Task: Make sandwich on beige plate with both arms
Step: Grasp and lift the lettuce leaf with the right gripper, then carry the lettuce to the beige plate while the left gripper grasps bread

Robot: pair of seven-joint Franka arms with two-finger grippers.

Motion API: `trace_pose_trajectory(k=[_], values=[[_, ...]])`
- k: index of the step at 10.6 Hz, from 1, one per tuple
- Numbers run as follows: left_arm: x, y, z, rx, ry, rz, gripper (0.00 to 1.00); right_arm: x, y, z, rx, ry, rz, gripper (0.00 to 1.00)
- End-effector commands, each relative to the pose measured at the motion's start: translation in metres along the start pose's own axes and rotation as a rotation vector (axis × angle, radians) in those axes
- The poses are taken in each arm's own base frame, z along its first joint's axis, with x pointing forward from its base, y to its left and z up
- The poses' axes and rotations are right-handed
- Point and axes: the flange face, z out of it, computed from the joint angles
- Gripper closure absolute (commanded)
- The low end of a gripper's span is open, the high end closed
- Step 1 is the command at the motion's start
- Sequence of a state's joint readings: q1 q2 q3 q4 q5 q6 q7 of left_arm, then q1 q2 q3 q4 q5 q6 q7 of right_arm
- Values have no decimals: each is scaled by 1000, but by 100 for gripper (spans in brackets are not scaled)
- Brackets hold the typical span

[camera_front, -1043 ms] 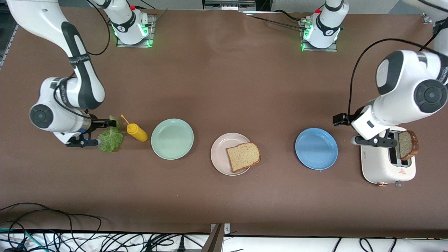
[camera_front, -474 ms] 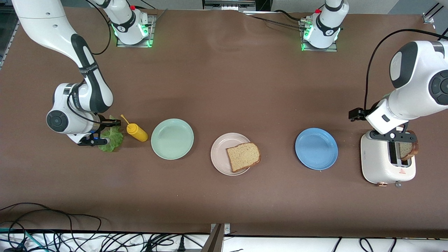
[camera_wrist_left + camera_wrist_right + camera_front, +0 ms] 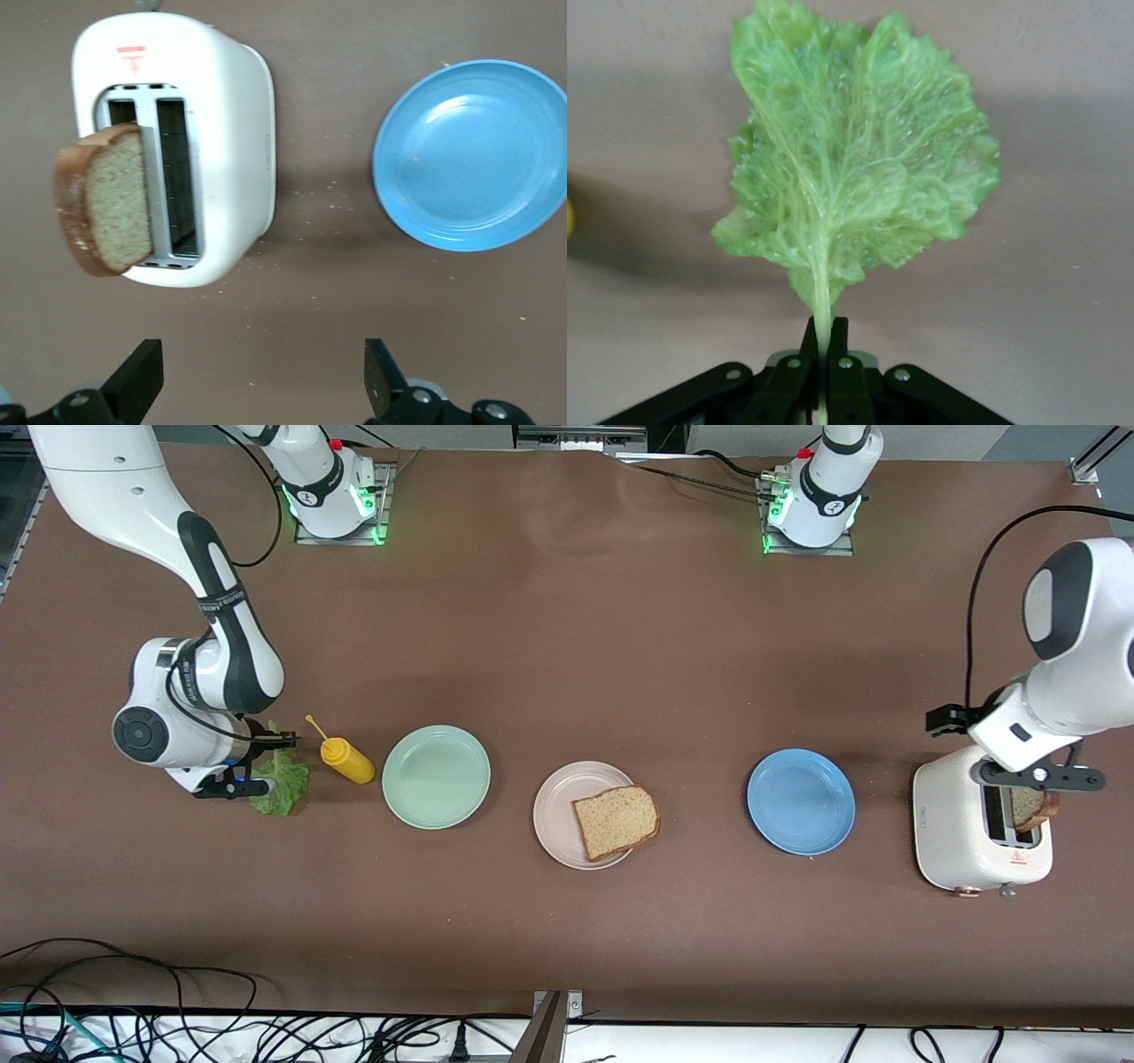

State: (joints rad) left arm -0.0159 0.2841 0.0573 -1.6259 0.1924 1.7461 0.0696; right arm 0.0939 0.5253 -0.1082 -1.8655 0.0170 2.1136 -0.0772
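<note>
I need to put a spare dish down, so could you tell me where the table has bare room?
Bare room lies between the beige plate and blue plate, and nearer the camera than the plates. It is crowded around the lettuce leaf, mustard bottle and mint plate.

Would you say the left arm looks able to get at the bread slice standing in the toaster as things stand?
Probably yes: the left gripper hovers open right over the toaster, and the bread slice sticks up out of its slot with nothing covering it.
</note>
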Motion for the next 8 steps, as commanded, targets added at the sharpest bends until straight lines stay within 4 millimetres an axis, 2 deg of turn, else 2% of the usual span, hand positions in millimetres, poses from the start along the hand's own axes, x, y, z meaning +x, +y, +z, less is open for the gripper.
trace_pose_trajectory(k=[1, 2, 4, 5, 6, 7, 8], values=[[15, -21, 16, 24, -21, 1, 0, 9, 1, -66, 13, -4, 8, 100], [18, -37, 14, 63, -18, 10, 0, 11, 0, -98, 14, -1, 9, 100], [32, -53, 27, 110, -33, 41, 0, 9, -5, -157, 21, 2, 14, 100], [38, -70, 28, 133, -29, 34, 0, 5, -10, -187, 38, 18, 58, 100], [42, -77, 32, 148, -29, 35, 0, -1, -29, -210, 64, 11, 115, 100], [49, -79, 37, 159, -8, 37, 0, -6, -51, -220, 77, -12, 155, 100], [53, -91, 47, 177, 6, 30, 0, -8, -85, -228, 93, -12, 203, 100]])
